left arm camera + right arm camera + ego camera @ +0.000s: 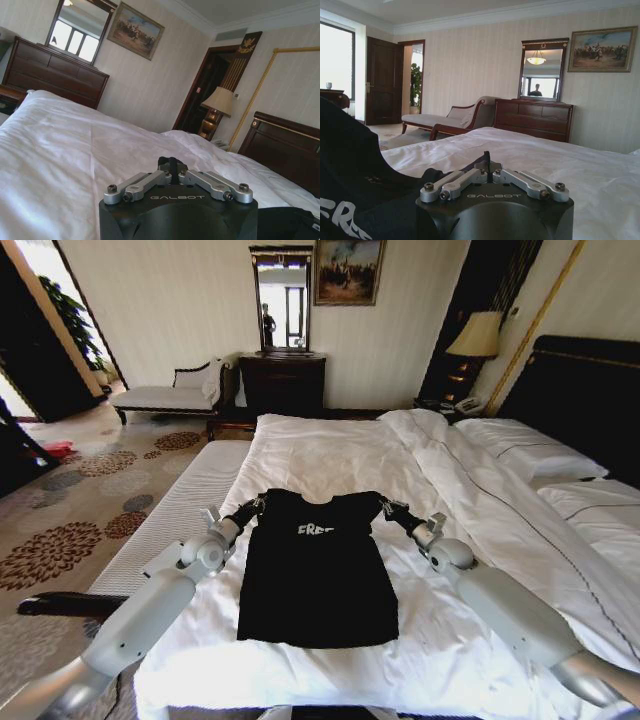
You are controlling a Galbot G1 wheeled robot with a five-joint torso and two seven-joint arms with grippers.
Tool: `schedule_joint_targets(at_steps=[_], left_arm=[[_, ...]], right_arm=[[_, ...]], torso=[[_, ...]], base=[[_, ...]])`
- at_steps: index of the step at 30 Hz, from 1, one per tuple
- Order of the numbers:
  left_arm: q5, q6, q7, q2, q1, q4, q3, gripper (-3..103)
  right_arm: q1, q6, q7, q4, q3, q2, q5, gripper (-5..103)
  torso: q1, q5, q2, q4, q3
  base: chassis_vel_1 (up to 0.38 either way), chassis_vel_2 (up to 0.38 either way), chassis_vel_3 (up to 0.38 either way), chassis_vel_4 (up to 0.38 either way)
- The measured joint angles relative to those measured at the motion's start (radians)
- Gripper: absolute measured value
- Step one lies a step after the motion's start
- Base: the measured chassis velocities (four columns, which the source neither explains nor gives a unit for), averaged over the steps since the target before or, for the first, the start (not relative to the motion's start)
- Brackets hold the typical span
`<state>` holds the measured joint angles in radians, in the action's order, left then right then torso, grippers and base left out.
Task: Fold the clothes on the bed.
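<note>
Your soft black T-shirt with white letters [318, 575] lies with its lower part on the big white bed [330, 455] and its shoulder end held up, its long side running from you toward the far end. Your left gripper [262, 504] and right gripper [384, 506] each sit at a far shoulder corner, equally near, jaws pressed together and pinching the cloth.

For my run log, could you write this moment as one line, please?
left gripper: shut on T-shirt | right gripper: shut on T-shirt | bed

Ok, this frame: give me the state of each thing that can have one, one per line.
T-shirt: lower part flat on the bed, top edge lifted.
Left hand: shut on the T-shirt's top left corner.
Right hand: shut on the top right corner.
Bed: made, white duvet slightly wrinkled.
Bedside lamp: cannot tell if lit.
</note>
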<state>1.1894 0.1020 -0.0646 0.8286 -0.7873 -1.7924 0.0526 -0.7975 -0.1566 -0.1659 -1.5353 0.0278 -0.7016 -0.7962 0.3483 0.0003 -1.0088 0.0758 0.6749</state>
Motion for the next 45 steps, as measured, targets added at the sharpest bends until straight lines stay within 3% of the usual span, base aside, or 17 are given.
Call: schedule_joint_targets(at_steps=[10,23,31,45], left_arm=[[-0.034,-0.023,0.001,-0.059,-0.173,-0.124,0.093,0],[-0.08,-0.044,0.018,-0.115,-0.384,-0.244,0.191,0],[-0.1,-0.056,0.027,-0.101,-0.498,-0.273,0.27,0],[-0.179,-0.066,0.041,-0.076,-0.718,-0.39,0.347,0]], right_arm=[[-0.083,-0.007,0.01,-0.096,0.027,0.044,0.024,0],[-0.375,-0.02,0.01,-0.231,0.22,0.058,0.114,0],[-0.564,-0.036,0.009,-0.283,0.319,0.012,0.184,0],[-0.698,-0.06,-0.013,-0.331,0.409,-0.003,0.221,0]], torso=[[0.0,-0.0004,0.0,-0.0009,0.0],[0.0,-0.0003,0.0,-0.0005,0.0],[0.0,-0.0001,0.0,-0.0002,0.0],[0.0,-0.0002,0.0,-0.0008,0.0]], base=[[0.0,0.0,0.0,0.0],[0.0,0.0,0.0,0.0],[0.0,0.0,0.0,0.0],[0.0,0.0,0.0,0.0]])
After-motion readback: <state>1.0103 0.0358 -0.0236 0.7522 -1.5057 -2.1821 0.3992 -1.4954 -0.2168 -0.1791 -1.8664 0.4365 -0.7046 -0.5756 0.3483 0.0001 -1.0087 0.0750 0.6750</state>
